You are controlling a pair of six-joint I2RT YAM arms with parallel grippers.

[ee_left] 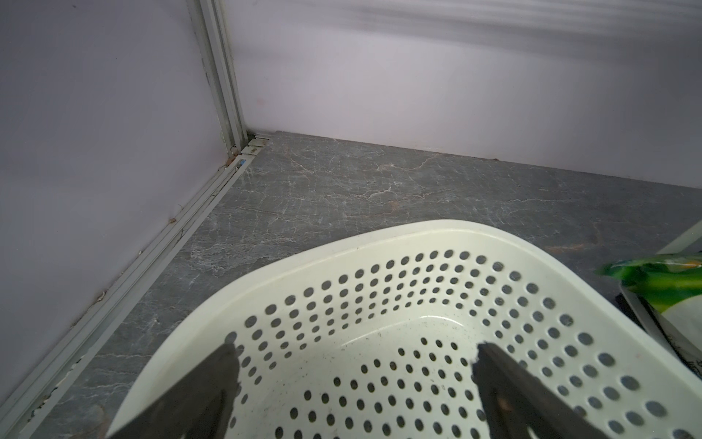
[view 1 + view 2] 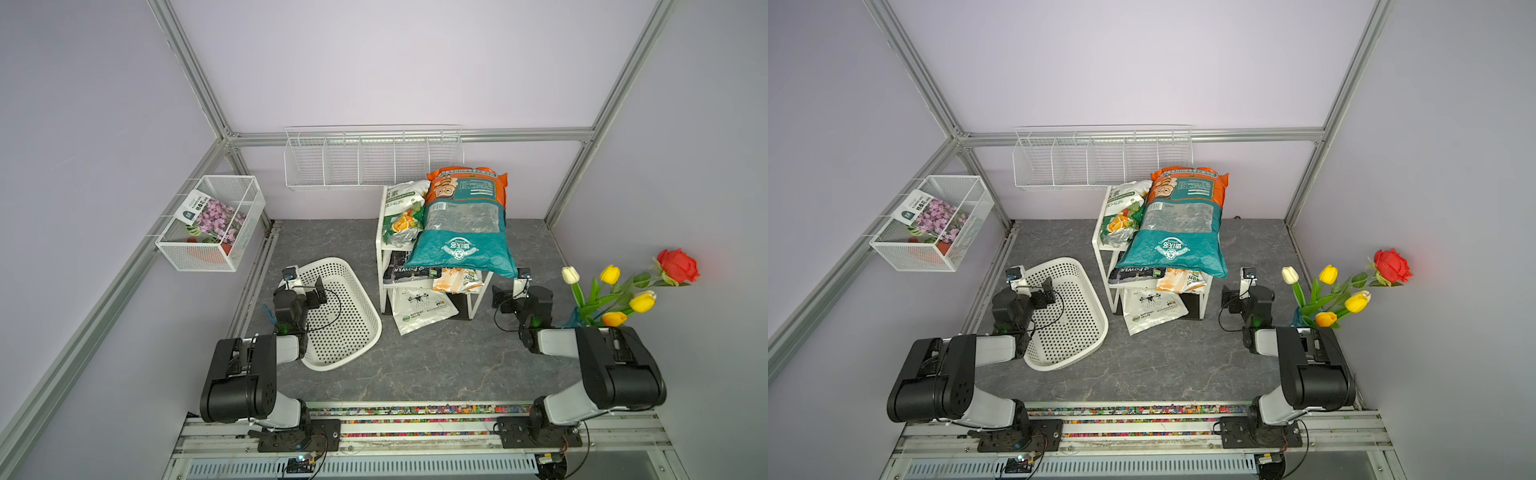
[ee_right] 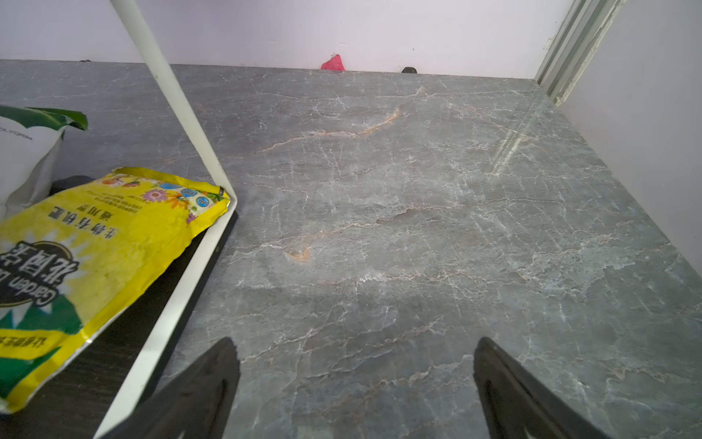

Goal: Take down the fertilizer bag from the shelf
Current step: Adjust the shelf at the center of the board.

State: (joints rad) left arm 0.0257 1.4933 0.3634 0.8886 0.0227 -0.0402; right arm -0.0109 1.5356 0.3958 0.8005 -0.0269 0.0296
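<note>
Both top views: a grey, marble-veined counter (image 2: pixel 436 365) walled in pale lilac panels. Toward the back stands a small white shelf (image 2: pixel 403 285) (image 2: pixel 1104 274) with flat boards on thin posts. The fertilizer bag (image 2: pixel 461 224) (image 2: pixel 1177 224) lies on the top board. It is a plump plastic pillow, orange at the far end, clear in the middle over grey granules, and teal at the near end, which hangs over the front edge. A smaller white and green bag (image 2: pixel 401 216) lies beside it, touching. Flatter bags sit on the lower board, and a white one leans out at the base. Left of the shelf sits a white plastic basket (image 2: pixel 357 345), rounded and dotted with holes. The left pincer (image 2: pixel 318 293) hovers over it. The right pincer (image 2: pixel 500 295) is low, just beside the shelf's front right post. On the walls hang a white wire rack (image 2: pixel 370 166) and a white mesh box (image 2: pixel 216 224). Tulips and a red rose (image 2: pixel 677 264) stand at the right.

Left wrist view: the two dark fingers of the left pincer (image 1: pixel 355 349) are spread wide and released, holding nothing, above the basket's smooth rim (image 1: pixel 380 235).

Right wrist view: the right pincer (image 3: pixel 354 342) is also spread wide and empty, over bare counter. Beside it are a round white shelf post (image 3: pixel 167 87) and a crinkled yellow bag (image 3: pixel 95 247) on a board.
</note>
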